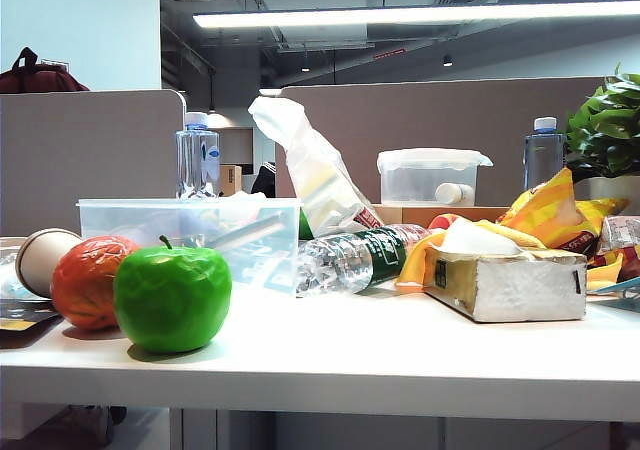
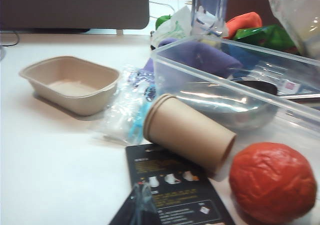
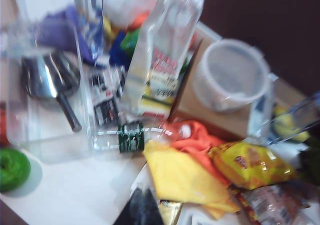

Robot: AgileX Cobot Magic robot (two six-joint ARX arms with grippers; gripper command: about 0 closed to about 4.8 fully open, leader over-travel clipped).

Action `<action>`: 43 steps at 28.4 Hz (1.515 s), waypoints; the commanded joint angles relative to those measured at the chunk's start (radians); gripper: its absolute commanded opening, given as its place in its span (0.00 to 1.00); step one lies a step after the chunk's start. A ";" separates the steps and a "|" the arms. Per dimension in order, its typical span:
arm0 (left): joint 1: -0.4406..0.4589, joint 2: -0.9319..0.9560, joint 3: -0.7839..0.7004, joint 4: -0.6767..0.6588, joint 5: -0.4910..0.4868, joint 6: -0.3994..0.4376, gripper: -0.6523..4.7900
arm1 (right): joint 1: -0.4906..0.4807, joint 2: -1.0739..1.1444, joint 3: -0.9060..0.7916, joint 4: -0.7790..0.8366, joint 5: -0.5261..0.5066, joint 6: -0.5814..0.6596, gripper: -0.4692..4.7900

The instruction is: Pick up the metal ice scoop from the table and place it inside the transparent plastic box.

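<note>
Exterior view: one metal ice scoop [image 3: 47, 80] inside one transparent plastic box [image 1: 150, 215]; right end effector [image 3: 142, 207] closed, left's state unclear.

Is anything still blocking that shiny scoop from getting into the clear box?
Nothing visible does: the metal ice scoop already lies inside the transparent plastic box. The right gripper, shut, hangs above the clutter; the left gripper is beside the box.

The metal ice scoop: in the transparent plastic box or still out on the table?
In. The metal ice scoop lies on the floor of the transparent plastic box, inside its walls; the left wrist view shows its bowl behind the clear wall.
</note>
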 commanded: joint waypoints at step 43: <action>0.013 0.000 0.002 0.006 -0.002 0.004 0.11 | -0.003 -1.319 -1.453 0.480 0.089 0.093 0.09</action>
